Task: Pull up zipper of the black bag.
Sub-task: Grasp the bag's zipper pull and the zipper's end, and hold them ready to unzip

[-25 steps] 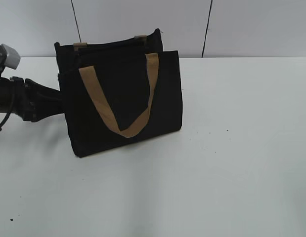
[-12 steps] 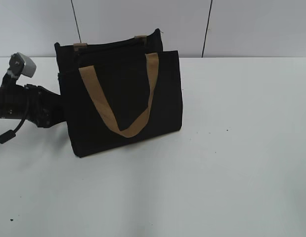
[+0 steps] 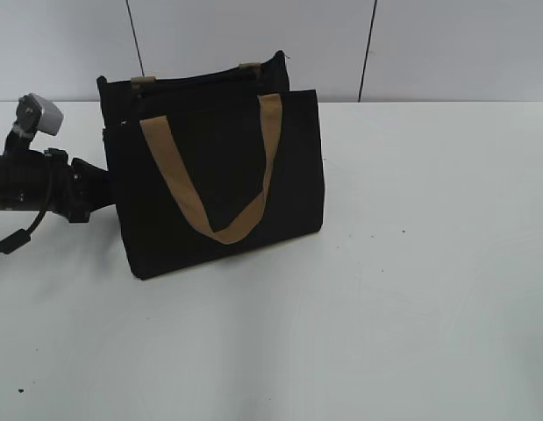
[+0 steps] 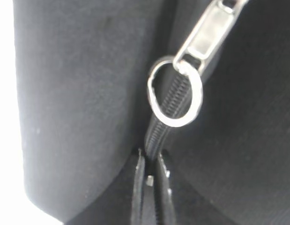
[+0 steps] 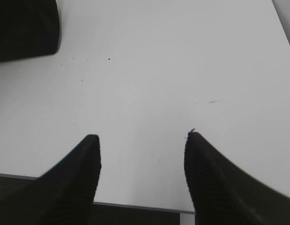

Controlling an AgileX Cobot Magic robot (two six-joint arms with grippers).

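The black bag [image 3: 218, 175] stands upright on the white table [image 3: 411, 263], its tan strap handle hanging down the front. My left arm reaches in from the left, and its gripper [image 3: 107, 189] meets the bag's left side. In the left wrist view, the left gripper [image 4: 152, 157] is shut on the zipper [image 4: 159, 136], just below the silvery pull tab [image 4: 205, 40] and its metal ring [image 4: 152, 93]. The tab and ring hang free of the jaws. My right gripper [image 5: 142, 138] is open and empty above the bare table, with a corner of the bag [image 5: 23, 28] far off at the upper left.
A grey panelled wall [image 3: 429, 44] stands behind the table. The table's near edge [image 5: 135, 206] runs just under my right gripper. White tabletop stretches to the right of the bag and in front of it.
My left arm has moved right and a little down, closer against the bag's left side. The bag has not visibly shifted.
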